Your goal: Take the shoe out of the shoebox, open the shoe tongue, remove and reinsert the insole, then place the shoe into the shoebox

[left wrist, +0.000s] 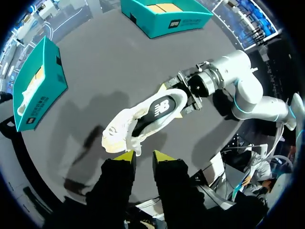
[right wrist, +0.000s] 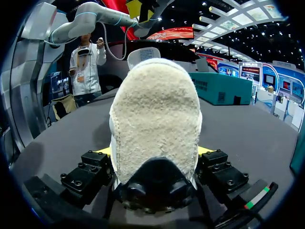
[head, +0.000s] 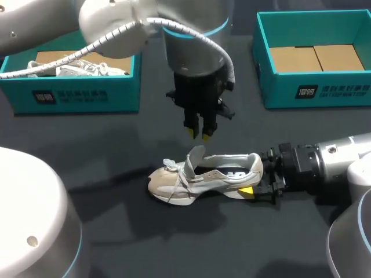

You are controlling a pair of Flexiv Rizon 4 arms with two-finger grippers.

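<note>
A beige and white shoe (head: 203,176) lies on its sole on the dark table, toe to the left, its tongue (head: 196,155) standing upright. A dark insole (left wrist: 159,107) shows inside the shoe (left wrist: 121,131). My right gripper (head: 250,174) is shut on the heel, its fingers pressing both sides of the shoe (right wrist: 155,119) in the right wrist view. My left gripper (head: 199,134) hangs just above the tongue, pointing down. Its yellow tips stand a narrow gap apart with nothing between them, and the left gripper (left wrist: 143,157) touches nothing.
A teal shoebox (head: 75,92) at the back left holds another white shoe (head: 75,68). A second teal shoebox (head: 316,90) stands at the back right, with only its cardboard floor showing. The shoe lies midway between them, nearer the front.
</note>
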